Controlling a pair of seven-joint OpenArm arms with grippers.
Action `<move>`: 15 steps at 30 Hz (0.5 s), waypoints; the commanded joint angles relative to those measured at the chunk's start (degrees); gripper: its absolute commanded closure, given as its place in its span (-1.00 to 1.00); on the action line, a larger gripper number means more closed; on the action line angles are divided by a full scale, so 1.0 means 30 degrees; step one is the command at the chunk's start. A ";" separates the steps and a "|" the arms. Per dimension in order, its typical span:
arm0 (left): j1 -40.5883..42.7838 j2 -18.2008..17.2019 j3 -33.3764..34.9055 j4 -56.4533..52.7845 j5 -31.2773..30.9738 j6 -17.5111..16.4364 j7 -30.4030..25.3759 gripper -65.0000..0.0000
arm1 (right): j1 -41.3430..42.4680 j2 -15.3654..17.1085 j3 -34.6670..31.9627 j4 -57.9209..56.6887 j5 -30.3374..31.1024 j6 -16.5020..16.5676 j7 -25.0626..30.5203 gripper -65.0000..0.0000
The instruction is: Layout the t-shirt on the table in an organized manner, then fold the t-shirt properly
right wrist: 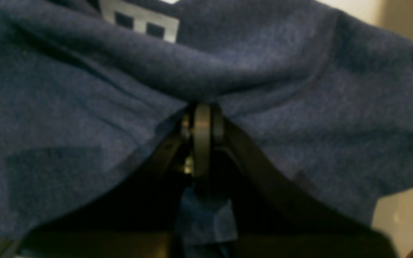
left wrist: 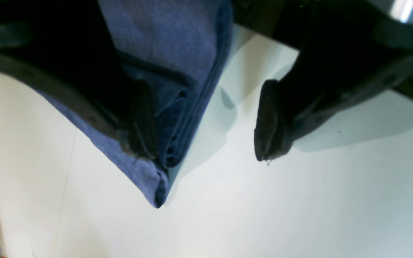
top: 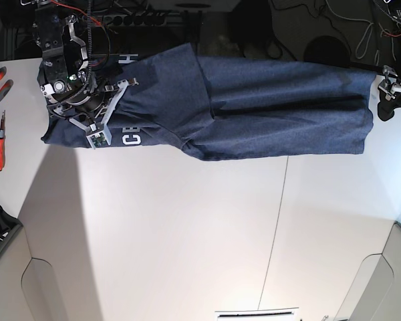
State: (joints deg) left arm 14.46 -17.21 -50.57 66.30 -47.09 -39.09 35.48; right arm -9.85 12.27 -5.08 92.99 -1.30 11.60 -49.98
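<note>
T-shirt [top: 254, 110] lies stretched along the far worktop [top: 187, 234] edge, beyond broad bare white surface. Right hand [right wrist: 202, 107] clenched on its fabric; left hand [left wrist: 206, 139] released, straddling the shirt's folded corner.

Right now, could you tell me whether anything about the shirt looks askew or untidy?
Yes. The t-shirt lies in a long band across the far side of the table, one sleeve folded over so the white lettering is partly hidden. The right gripper pinches bunched fabric; the left gripper stands open beside a layered corner.
</note>
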 commanded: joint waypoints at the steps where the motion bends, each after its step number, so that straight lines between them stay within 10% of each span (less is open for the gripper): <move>1: -0.0007 -0.0444 0.0073 0.0233 -0.0095 -0.0303 -0.0393 -0.40 | -0.0007 0.0197 0.0124 -0.0007 -0.0423 -0.0153 -0.0627 1.00; 15: -0.0058 -0.0765 0.1115 0.0240 -0.0714 -0.0303 -0.0284 -0.40 | -0.0007 0.0189 0.0117 -0.0007 -0.0408 -0.0146 -0.0627 1.00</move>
State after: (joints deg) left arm 14.44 -18.13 -46.94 66.26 -48.23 -39.09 35.53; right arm -9.85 12.27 -5.08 92.99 -1.32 11.60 -49.98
